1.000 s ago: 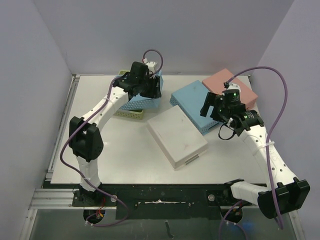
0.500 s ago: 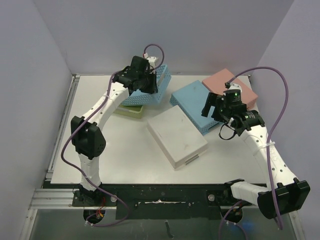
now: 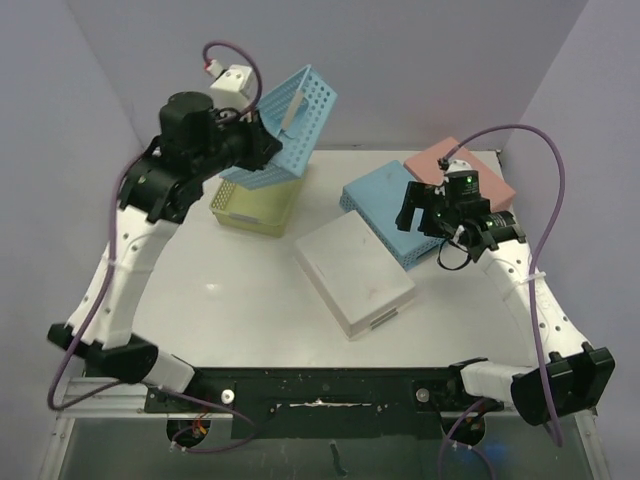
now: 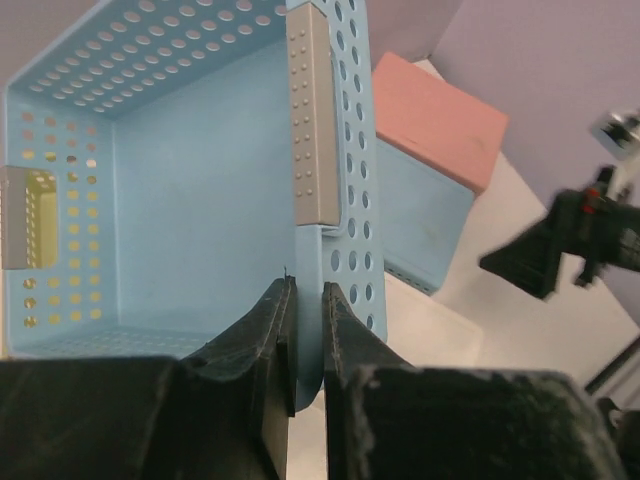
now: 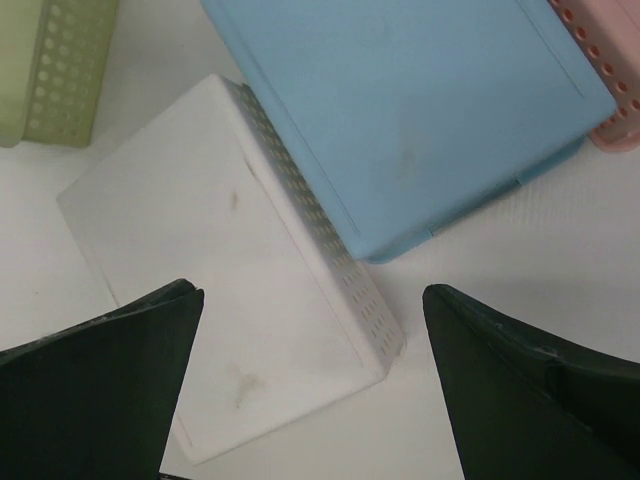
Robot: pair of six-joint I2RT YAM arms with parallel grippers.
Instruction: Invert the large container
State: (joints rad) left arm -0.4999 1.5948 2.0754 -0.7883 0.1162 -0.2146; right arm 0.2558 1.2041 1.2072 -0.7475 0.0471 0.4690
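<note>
The large container is a blue perforated basket [image 3: 292, 128]. My left gripper [image 3: 262, 140] is shut on its wall and holds it high above the table's back left, tilted on edge. In the left wrist view the fingers [image 4: 305, 300] pinch the basket's side wall below a grey handle, and the open inside of the basket [image 4: 180, 200] faces the camera. My right gripper [image 3: 425, 215] is open and empty. It hovers [image 5: 310, 295] above the gap between the white box and the blue box.
A green basket [image 3: 250, 205] sits on the table under the lifted basket. An upside-down white box [image 3: 353, 273] lies mid-table. An upside-down blue box [image 3: 385, 205] and a pink box [image 3: 465, 170] lie at the back right. Walls stand close on three sides.
My left arm has lifted the blue basket off the green basket, raised it high and tilted it on edge. The right arm has barely moved.
</note>
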